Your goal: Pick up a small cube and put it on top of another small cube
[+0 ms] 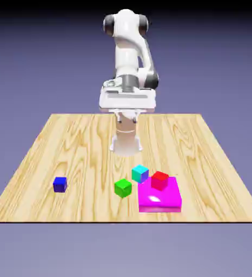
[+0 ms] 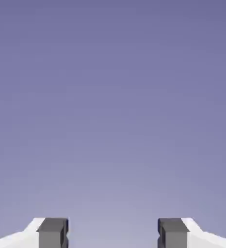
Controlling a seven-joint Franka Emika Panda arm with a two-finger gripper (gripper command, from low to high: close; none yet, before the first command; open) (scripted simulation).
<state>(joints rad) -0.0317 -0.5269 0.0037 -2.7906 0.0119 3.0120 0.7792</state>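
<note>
Gripper (image 2: 113, 233): fingers wide apart, nothing held
Red cube (image 1: 160, 180): on magenta block (image 1: 159, 201)
Cyan cube (image 1: 140, 173): just beside block
Green cube (image 1: 123, 188): near block, exterior view's left
Blue cube (image 1: 60, 184): well left of block

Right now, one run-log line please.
gripper: open, empty | red cube: on magenta block | green, cyan, blue cubes: on table | stack: not started

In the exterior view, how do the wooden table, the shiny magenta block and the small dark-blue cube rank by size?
1. Wooden table
2. Shiny magenta block
3. Small dark-blue cube
</note>
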